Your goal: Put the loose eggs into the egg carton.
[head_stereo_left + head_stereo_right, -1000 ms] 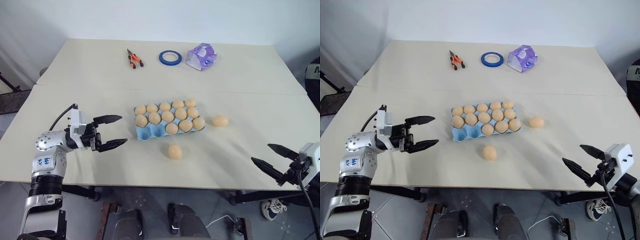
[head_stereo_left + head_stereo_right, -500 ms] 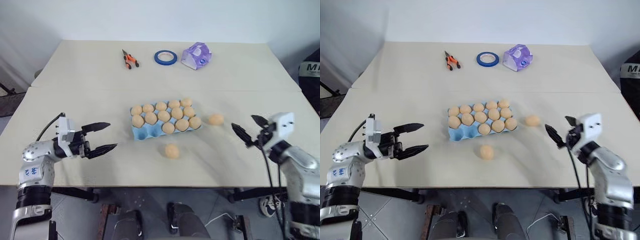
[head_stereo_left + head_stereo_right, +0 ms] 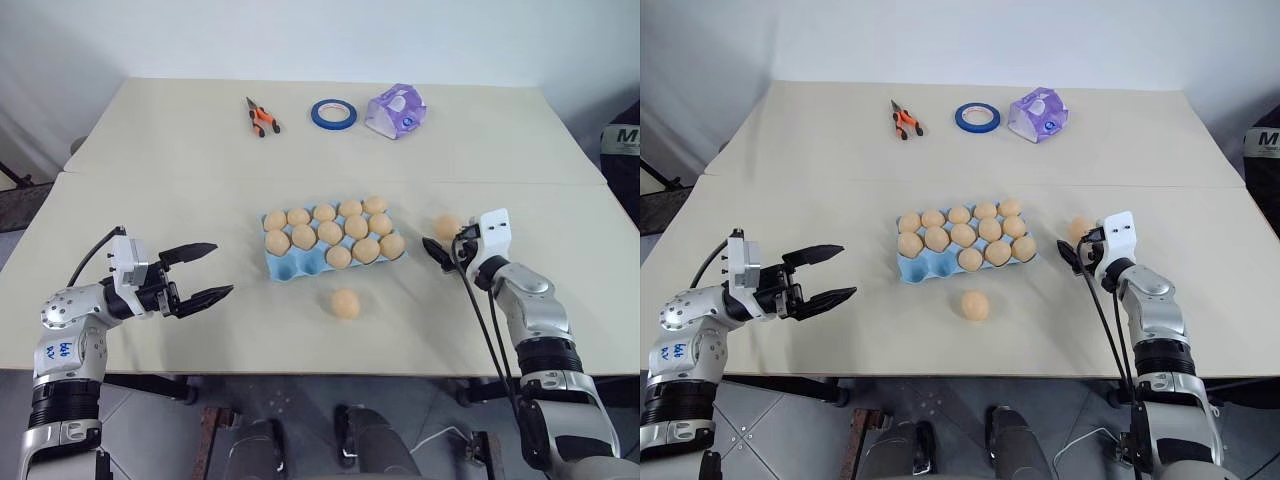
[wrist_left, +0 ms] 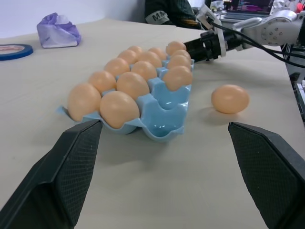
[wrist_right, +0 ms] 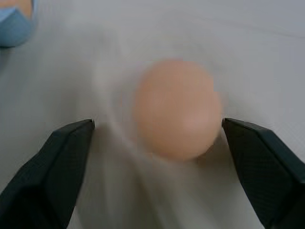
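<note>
The light-blue egg carton [image 3: 300,265] lies at the table's middle, most cups filled with tan eggs and its near-left cups bare. One loose egg [image 3: 346,303] rests on the table in front of the carton. A second loose egg [image 3: 446,227] lies just right of the carton. My right gripper [image 3: 440,240] is open and level at this egg; in the right wrist view the egg [image 5: 177,109] sits just ahead of the two spread fingers [image 5: 52,167], already nudged a little. My left gripper [image 3: 215,272] hovers open and empty left of the carton, pointing at it.
Along the far side of the table lie orange-handled pliers [image 3: 262,117], a blue tape ring [image 3: 334,113] and a purple-and-white packet [image 3: 396,110]. A seam runs across the table behind the carton. The table's front edge is close behind both grippers.
My right arm has swung in from the table's near-right edge to the egg right of the carton, staying open. The left gripper has drawn slightly away from the carton. The camera has shifted.
</note>
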Robot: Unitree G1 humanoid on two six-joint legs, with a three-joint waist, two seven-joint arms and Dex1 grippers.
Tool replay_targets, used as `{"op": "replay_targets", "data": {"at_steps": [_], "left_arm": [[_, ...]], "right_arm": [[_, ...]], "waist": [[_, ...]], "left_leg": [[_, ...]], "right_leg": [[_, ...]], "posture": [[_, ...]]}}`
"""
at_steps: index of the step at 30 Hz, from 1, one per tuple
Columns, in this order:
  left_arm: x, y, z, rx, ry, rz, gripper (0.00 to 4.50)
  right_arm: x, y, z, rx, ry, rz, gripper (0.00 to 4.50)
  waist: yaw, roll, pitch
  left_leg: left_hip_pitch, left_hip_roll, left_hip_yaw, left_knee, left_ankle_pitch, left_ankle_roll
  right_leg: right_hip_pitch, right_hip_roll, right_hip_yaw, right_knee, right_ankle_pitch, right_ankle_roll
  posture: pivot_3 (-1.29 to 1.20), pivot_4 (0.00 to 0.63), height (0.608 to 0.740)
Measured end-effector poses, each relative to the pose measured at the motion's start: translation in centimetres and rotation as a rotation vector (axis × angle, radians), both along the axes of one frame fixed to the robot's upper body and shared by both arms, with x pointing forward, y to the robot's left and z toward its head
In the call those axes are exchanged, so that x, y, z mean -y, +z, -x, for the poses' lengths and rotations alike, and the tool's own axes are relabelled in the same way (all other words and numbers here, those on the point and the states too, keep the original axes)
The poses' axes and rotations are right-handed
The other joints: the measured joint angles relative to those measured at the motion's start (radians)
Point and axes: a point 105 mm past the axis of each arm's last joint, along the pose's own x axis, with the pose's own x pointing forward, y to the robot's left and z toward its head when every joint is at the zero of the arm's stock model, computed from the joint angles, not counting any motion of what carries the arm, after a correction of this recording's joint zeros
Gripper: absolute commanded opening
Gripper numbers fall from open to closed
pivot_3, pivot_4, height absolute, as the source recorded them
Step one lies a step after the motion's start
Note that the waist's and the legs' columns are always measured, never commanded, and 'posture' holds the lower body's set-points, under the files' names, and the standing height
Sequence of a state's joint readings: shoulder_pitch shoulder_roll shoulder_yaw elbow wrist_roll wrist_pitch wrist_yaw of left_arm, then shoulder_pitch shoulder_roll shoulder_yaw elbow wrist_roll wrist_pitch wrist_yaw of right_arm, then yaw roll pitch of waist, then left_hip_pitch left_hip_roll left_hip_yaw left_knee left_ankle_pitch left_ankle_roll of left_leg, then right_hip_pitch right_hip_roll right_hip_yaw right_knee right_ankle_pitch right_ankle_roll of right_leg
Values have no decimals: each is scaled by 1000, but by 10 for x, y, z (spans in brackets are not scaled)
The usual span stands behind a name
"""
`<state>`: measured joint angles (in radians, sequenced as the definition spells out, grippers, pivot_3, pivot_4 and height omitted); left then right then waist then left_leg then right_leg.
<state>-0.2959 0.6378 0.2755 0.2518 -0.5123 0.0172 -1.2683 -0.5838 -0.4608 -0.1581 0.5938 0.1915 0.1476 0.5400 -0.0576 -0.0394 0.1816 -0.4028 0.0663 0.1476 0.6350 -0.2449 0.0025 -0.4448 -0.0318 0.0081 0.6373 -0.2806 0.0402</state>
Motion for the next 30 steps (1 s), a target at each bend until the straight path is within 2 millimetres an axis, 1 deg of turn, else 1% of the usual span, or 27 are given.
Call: {"op": "replay_targets", "data": {"at_steps": [2,3,4,7,12,18,20,21,24,27,30], "left_arm": [[1,1,0,5,1,1,4500],[1,1,0,6,4,4,4500],[1,1,-1,6,5,5,4500],[1,1,-1,8,9,7,4500],[1,1,-1,11,14,8,4500],[1,2,-2,14,23,10,4500],[1,2,-2,15,24,10,4500],[1,2,-2,16,25,10,4500],[1,2,-3,16,25,10,4500],[1,2,-3,18,27,11,4500],[3,1,-3,22,25,20,4500]], "right_arm": [[-3,0,0,11,7,3,3602],[-4,0,-1,20,9,4,3174],[-4,0,-1,23,9,4,2909],[-3,-1,-1,30,5,4,1877],[-3,0,-3,36,4,12,78],[-5,1,-3,21,34,12,32],[-9,6,0,26,64,22,32],[-12,12,2,38,81,33,32],[-12,23,3,51,86,52,600],[-8,36,3,72,70,73,1619],[-6,44,0,83,61,75,2670]], "waist": [[-2,0,0],[-2,0,0],[-2,0,0],[-2,0,0],[-2,0,0],[-3,0,0],[-2,1,0],[-2,1,0],[-2,1,0],[-1,1,0],[-2,1,0]], "left_leg": [[0,0,0,0,0,0],[0,0,0,0,0,0],[0,0,0,0,0,0],[0,0,0,0,0,-1],[0,0,0,0,0,-1],[0,0,0,0,0,-1],[0,0,0,0,0,-1],[0,0,0,0,0,-1],[0,0,0,0,0,-1],[0,0,0,0,0,-1],[0,0,0,-1,0,-1]], "right_leg": [[0,0,0,0,0,0],[0,0,0,1,0,0],[0,0,0,1,0,0],[0,0,0,1,0,0],[0,0,0,1,0,0],[0,0,0,1,0,0],[0,0,0,1,0,0],[0,0,0,1,0,0],[0,0,0,1,0,0],[0,0,0,1,0,0],[0,0,0,1,0,0]], "posture": [[0,150,740],[0,150,740],[0,150,740],[0,150,740],[0,150,740],[0,150,740],[0,150,740],[0,150,740],[0,150,740],[0,150,740],[0,150,740]]}}
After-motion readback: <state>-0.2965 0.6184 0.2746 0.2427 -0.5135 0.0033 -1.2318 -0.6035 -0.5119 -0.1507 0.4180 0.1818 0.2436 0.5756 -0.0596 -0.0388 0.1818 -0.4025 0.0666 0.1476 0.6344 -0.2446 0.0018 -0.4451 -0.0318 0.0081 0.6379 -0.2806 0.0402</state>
